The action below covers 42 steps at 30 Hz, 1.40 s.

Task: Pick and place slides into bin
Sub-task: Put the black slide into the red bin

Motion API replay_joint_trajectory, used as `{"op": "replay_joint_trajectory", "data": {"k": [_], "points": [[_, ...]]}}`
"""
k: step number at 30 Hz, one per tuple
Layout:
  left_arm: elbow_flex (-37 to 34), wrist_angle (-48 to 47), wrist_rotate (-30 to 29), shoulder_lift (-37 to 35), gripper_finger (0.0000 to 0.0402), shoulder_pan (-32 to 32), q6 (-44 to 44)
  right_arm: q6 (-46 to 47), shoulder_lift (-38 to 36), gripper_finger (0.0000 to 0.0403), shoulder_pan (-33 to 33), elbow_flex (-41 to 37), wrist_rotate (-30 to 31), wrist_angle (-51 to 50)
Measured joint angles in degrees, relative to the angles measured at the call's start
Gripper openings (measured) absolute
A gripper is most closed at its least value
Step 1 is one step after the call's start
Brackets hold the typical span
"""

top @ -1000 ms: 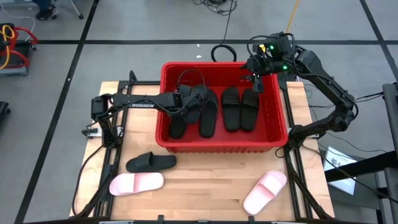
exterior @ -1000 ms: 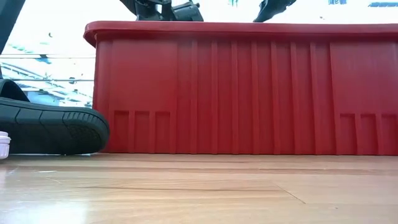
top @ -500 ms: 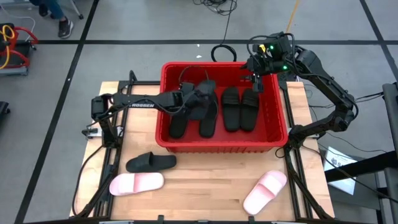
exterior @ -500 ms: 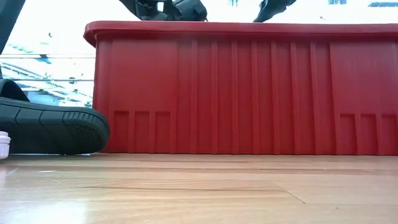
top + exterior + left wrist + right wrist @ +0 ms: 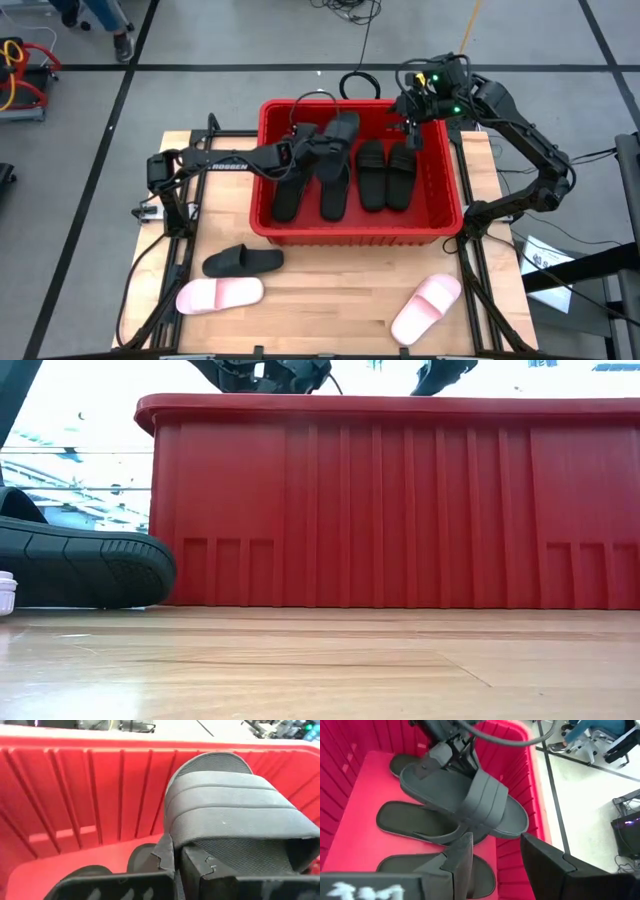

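Observation:
The red bin point(image 5: 445, 215) stands in the middle of the table with several black slides lying flat on its floor point(image 5: 372, 176). My left gripper point(image 5: 308, 146) reaches in over the bin's left wall and is shut on one black wide-strap slide point(image 5: 338, 130), which also shows large in the left wrist view point(image 5: 225, 815). My right gripper point(image 5: 412, 128) hangs open over the bin's far right corner, holding nothing point(image 5: 495, 855). One black slide point(image 5: 243, 261) and two pale pink ones point(image 5: 220, 294) point(image 5: 425, 307) lie flat on the table in front of the bin. My left gripper pinches the black slide between its two fingers near the heel end point(image 5: 427, 767), behind the strap point(image 5: 200, 860). The fingers come slanting from the table's left and lie roughly across the slide. The slide is lifted off the slides on the bin floor, its toe point(image 5: 512, 822) pointing toward the bin's far wall.
The bin's tall red front wall point(image 5: 400, 510) fills the low view, with the black slide point(image 5: 80, 570) beside it on the wood. A cable loop point(image 5: 358, 85) lies behind the bin. Bare wood shows between the two pink slides at the near edge.
My left gripper has tipped upward and risen a little inside the bin, turning as it went. The black slide in its hold has swung up off the slides below, its toe moving toward the bin's far wall.

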Motion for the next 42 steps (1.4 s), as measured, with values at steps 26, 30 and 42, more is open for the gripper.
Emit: {"op": "replay_joint_trajectory", "data": {"k": [26,30,42], "points": [[0.0,32.1,-1.9,0.1,0.0,-3.0,46.8,3.1,0.0,0.0157,0.4,-7.5,-0.2,8.4],[0.0,33.9,-2.1,0.1,0.0,-4.1,49.0,5.0,0.0,0.0157,0.4,-7.5,-0.2,9.4],[0.0,35.6,-1.9,0.1,0.0,-4.7,50.3,5.1,0.0,0.0153,0.3,-7.5,-10.5,8.9]]}}
